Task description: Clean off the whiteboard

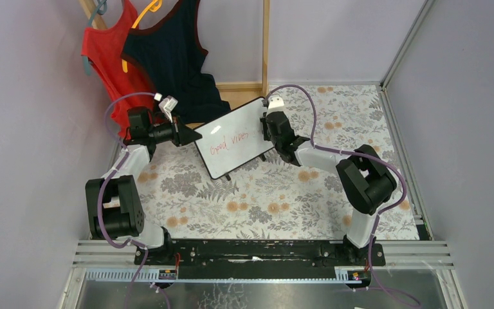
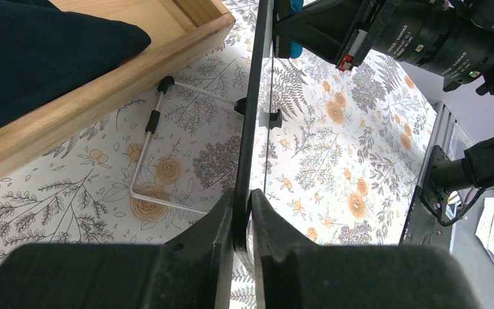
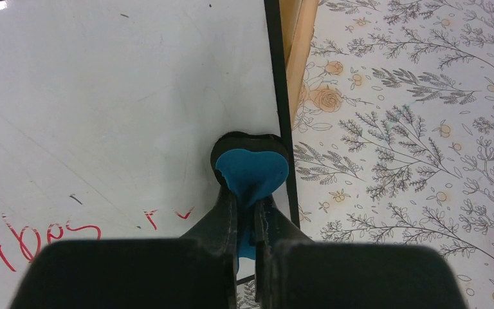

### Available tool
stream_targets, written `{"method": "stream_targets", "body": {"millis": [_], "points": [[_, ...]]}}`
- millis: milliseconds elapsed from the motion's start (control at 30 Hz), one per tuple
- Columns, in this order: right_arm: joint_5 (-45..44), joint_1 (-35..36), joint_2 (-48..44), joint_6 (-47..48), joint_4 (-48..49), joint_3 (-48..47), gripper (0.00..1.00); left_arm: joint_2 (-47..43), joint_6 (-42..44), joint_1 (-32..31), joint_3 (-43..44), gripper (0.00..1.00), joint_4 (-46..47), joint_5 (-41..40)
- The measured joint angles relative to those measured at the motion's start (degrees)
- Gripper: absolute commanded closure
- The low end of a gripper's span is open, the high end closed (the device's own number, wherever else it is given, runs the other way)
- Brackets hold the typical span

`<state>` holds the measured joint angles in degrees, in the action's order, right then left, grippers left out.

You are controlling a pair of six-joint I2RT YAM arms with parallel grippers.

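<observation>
A small black-framed whiteboard [image 1: 235, 137] with red writing "Good Vibes" stands tilted on a wire stand in the middle of the table. My left gripper [image 1: 192, 136] is shut on the board's left edge [image 2: 251, 161], holding it. My right gripper [image 1: 267, 125] is shut on a blue eraser [image 3: 252, 175] with a black pad, pressed against the board's white face [image 3: 116, 109] near its right frame. Red letters [image 3: 35, 238] remain at the lower left of the right wrist view, with small red marks just left of the eraser.
A wooden frame [image 2: 96, 84] lies behind the board, with a dark garment [image 1: 173, 51] and a red garment [image 1: 109, 58] hanging over it. The wire stand [image 2: 148, 154] rests on the floral tablecloth [image 1: 264, 199]. Walls close in on both sides.
</observation>
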<state>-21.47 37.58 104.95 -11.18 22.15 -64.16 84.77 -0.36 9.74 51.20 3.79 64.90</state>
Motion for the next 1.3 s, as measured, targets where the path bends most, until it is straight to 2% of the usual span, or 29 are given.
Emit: {"method": "stream_targets", "body": {"millis": [400, 1067, 1300], "points": [[-0.07, 1.20, 0.00, -0.92, 0.98, 0.48, 1.00, -0.20, 0.00, 0.02, 0.00, 0.89, -0.52, 0.02], [2.86, 10.88, 0.00, -4.42, 2.40, 0.24, 1.00, -0.20, 0.00, 0.04, 0.00, 0.89, -0.83, 0.00], [-0.28, 11.15, 0.24, -2.71, 2.27, -0.61, 1.00, -0.22, 0.00, 0.04, 0.00, 0.89, -0.85, 0.00]]}}
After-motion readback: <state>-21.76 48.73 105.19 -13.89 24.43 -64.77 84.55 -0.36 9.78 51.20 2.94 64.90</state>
